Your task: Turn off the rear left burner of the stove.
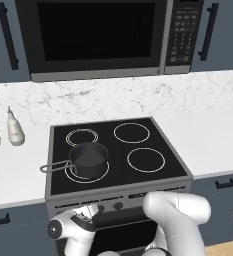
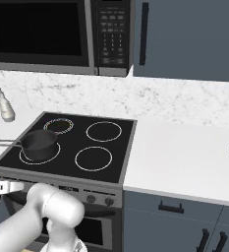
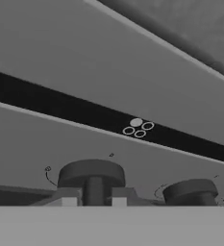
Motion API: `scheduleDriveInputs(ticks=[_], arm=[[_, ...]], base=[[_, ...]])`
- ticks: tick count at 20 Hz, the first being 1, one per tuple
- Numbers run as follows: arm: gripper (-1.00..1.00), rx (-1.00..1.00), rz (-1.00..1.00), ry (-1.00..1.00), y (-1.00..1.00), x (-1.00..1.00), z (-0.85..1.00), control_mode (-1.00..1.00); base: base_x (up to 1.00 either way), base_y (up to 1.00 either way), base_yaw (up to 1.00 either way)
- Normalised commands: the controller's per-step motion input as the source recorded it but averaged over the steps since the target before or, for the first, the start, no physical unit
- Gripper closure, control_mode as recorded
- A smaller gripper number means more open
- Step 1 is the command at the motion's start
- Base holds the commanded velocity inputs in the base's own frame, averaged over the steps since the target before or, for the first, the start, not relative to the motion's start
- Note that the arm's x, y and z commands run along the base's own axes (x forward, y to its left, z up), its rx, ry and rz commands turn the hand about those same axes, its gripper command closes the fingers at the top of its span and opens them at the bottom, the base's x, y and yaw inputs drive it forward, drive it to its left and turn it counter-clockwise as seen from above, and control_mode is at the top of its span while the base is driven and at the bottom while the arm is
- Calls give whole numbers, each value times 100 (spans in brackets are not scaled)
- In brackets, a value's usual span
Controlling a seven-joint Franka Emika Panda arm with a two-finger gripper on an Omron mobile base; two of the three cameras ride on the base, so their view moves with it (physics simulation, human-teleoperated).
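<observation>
Gripping a knob (image 3: 92, 177) on the stove (image 1: 174, 151) front, the claw (image 3: 93, 202) sits narrow, its fingertips (image 3: 69, 201) flanking the knob's ridge; a square turn suits. A second knob (image 3: 190, 192) stands just beside. Farther back, a saucepan (image 1: 89, 159) fronts the rear left burner (image 1: 82, 136); a microwave (image 1: 98, 35) hangs above.

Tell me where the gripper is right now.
In the left base view the gripper is low at the stove front's left end, at the knob row; the hand view shows a knob between its fingertips.
</observation>
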Motion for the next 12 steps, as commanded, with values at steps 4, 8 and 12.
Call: scheduleDriveInputs(ticks=[4, 8, 12], arm=[[100, 59, -30, 0, -25, 0, 1, -100], [100, 58, -30, 0, -23, 0, 2, -100], [100, 20, -9, -7, -2, -8, -6, -100]], base=[[0, 0, 0], [0, 0, 0], [0, 0, 0]])
